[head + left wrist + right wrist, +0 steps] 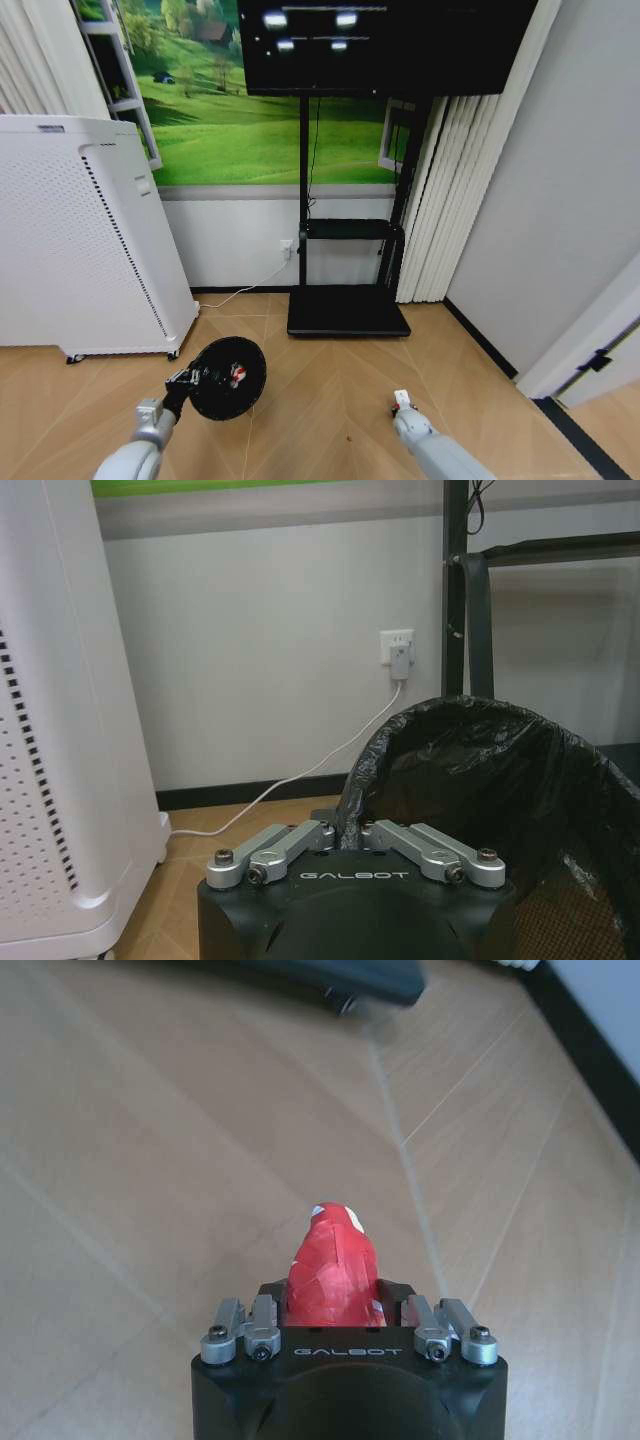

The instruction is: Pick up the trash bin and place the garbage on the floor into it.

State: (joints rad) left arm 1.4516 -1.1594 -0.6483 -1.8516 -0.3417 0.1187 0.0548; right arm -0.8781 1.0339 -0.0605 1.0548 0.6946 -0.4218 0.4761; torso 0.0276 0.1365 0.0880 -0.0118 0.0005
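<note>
The trash bin, small, black and round with a black bag liner, hangs just above the floor at the lower left. My left gripper is shut on its near rim. In the left wrist view the left gripper pinches the liner's edge, and the trash bin opens beyond it. A red-and-white bit of garbage lies inside the bin. My right gripper is low at the right, shut on a crumpled red-and-white wrapper that sticks out of the right gripper above the floor.
A tall white appliance stands on wheels at the left, close to the bin. The black TV stand base sits ahead against the wall. A white cable runs from a wall outlet. A dark strip lines the right wall.
</note>
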